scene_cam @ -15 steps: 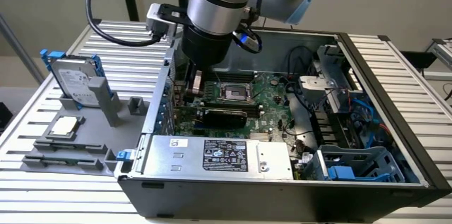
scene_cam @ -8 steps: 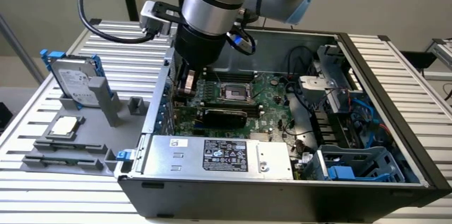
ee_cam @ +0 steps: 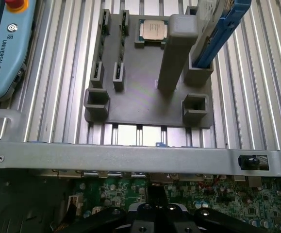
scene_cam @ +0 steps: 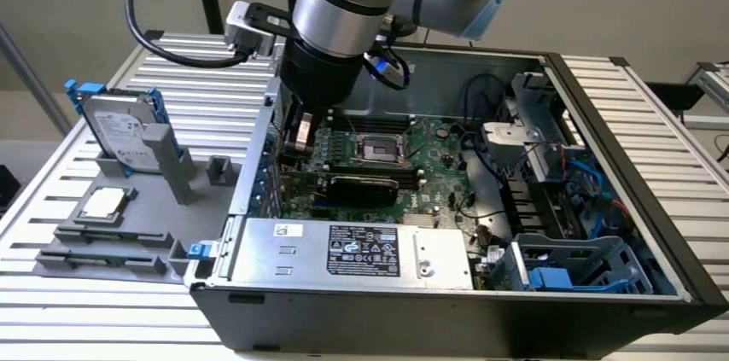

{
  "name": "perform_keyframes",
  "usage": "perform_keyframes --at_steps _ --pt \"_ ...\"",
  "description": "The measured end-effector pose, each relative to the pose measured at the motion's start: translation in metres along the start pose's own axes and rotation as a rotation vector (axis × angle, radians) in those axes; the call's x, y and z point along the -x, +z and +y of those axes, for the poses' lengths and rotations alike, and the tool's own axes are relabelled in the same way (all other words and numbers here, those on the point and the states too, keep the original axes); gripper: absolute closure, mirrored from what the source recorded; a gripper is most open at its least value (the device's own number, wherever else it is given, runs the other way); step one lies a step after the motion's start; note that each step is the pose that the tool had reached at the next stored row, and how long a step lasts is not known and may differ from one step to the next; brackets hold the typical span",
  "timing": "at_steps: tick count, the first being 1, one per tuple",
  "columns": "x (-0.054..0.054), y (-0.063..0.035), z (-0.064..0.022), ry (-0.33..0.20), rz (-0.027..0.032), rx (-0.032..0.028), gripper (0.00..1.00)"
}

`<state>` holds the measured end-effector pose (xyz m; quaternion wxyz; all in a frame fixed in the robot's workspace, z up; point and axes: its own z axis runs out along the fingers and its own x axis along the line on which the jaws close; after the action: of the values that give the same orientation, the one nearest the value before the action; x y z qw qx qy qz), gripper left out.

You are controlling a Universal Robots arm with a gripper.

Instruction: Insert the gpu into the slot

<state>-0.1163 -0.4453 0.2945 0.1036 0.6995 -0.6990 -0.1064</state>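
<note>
**Insertion step in hand, seating unconfirmed**

Silver-and-grey Universal Robots arm [scene_cam: 336, 11] reaching down into open dark-grey metal computer case [scene_cam: 456, 323]. Black gripper [ee_cam: 155, 216] hanging low over green motherboard [scene_cam: 439, 152], close to the case wall on the exterior view's left. Gripper is together, not clamped on anything.

Gpu [scene_cam: 358, 186], a flat black rectangular card with a glossy dark shroud, set across the board just beside square silver processor socket [scene_cam: 376, 149]. Placed between that socket and grey, silver-labelled power-supply box [scene_cam: 353, 250]. Near the arm's lower end but, as far as shows, not under it.

Slot, a long narrow bright-blue plastic connector, glimpsed as a sliver of blue [scene_cam: 323, 200] at the card's end toward the exterior view's left. Remainder covered by the card.

Outside the case, on ribbed aluminium table [ee_cam: 256, 97]: flat grey plastic fixture plate [ee_cam: 140, 97] carrying loose silver processor chip [ee_cam: 154, 30] and hard drive in blue bracket [ee_cam: 218, 34].

Judged from this: card already brought onto its slot, pressing-home stage at hand. Impossible to say whether fully seated.

Called for at this stage, by the look of it: card edge kept parallel with the connector. Also a straight, even push along the top edge, with socket and loose cables left well alone.
</note>
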Motion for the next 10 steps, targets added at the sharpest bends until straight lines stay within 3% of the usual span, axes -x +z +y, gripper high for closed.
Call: perform_keyframes --at_steps 10 --pt "0.004 0.0022 0.0018 0.001 0.0044 0.0001 0.89"
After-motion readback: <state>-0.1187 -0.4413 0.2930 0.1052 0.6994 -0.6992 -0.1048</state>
